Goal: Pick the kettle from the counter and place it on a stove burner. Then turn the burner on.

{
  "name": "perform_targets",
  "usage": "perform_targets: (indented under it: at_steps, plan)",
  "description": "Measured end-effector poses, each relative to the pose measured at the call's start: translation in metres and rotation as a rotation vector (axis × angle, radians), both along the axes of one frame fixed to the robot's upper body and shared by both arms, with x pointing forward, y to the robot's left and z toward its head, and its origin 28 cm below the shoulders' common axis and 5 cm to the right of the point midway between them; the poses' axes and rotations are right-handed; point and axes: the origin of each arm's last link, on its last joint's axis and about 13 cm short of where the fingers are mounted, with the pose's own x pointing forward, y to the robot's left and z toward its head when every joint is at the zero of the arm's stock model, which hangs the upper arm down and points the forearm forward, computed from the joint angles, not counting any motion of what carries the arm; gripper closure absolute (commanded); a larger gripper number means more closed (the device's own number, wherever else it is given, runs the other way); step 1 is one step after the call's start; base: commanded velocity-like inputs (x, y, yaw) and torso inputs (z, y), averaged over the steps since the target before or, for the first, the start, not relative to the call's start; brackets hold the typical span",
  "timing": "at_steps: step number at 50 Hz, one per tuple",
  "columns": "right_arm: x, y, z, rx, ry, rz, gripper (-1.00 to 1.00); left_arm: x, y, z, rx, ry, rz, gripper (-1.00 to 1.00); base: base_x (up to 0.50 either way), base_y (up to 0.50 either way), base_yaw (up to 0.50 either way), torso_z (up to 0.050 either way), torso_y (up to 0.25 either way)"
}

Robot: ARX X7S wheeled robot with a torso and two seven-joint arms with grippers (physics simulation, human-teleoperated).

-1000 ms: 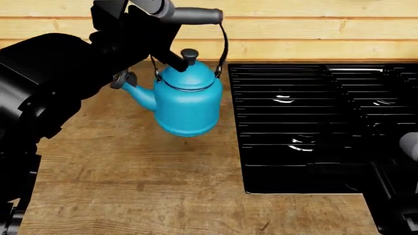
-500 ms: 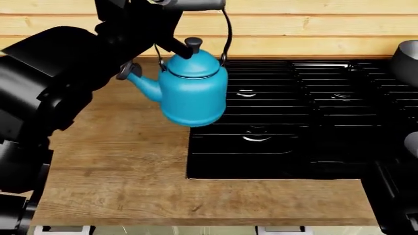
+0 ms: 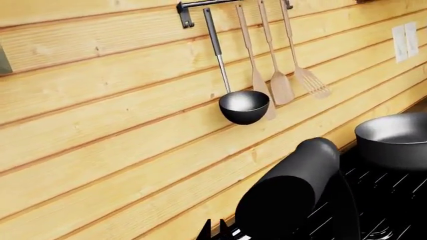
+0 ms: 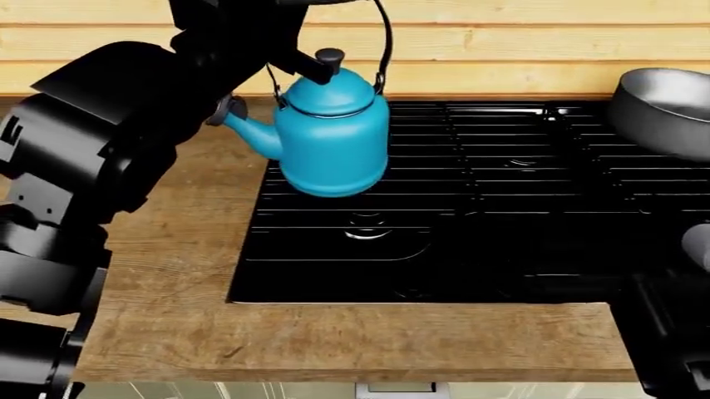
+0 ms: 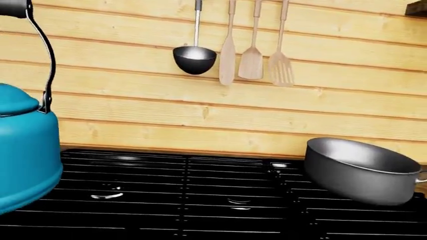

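Wood-grain table [image 4: 166, 274] fills the near ground in the head view, its thick front edge closest, with a glossy black cooktop [image 4: 500, 249] set into it. On the near left part of the cooktop's grate bars sits a round burner [image 4: 367, 229] with a shiny cap; other burners alike lie further back and to the right.

Above the cooktop's left edge hangs the kettle [image 4: 331, 137], turquoise-blue, its lid shut under a black knob, so nothing inside it shows. It looks clear of the grates, its spout pointing left toward the table, its thin wire handle rising out of the top of the picture. The left arm [image 4: 100, 150] reaches up to that handle, but the left gripper itself is cut off above the frame; in the left wrist view only a dark grey bar [image 3: 290, 192] fills the foreground, and I cannot tell how the jaws stand. The right gripper shows partly at the right of the head view.

Further back on the right rests a grey steel pot [image 5: 360, 170], tilted, its visible inside bare. Behind everything, on the pale plank wall [image 5: 133, 105], a ladle [image 5: 195, 57], two wooden spatulas and a slotted turner hang from a rail.
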Motion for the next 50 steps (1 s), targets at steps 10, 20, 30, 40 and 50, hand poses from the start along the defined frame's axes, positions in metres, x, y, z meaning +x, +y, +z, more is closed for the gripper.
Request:
perform_targets:
  at_steps: [10,20,30,40,50]
  plan:
    - [0.001,0.001,-0.001,0.000,-0.012,0.008,-1.00,0.010,0.000,-0.006,-0.003,0.015,0.042,1.00,0.00,0.00,0.00,0.000,0.001]
    - [0.002,0.000,-0.004,0.007,-0.015,0.006,-1.00,0.024,-0.008,-0.013,-0.012,0.030,0.048,1.00,0.00,0.00,0.00,0.000,0.001]
    - [0.003,-0.003,-0.008,0.020,-0.011,-0.005,-1.00,0.040,-0.022,-0.020,-0.008,0.047,0.024,1.00,0.00,0.00,0.00,0.001,0.001]
    - [0.003,-0.005,-0.011,0.029,-0.010,-0.013,-1.00,0.048,-0.032,-0.027,0.014,0.068,0.009,1.00,0.00,0.00,0.00,0.000,0.001]
    - [0.003,-0.006,-0.014,0.034,-0.008,-0.019,-1.00,0.052,-0.038,-0.036,0.039,0.092,-0.002,1.00,0.00,0.00,0.00,0.000,0.001]
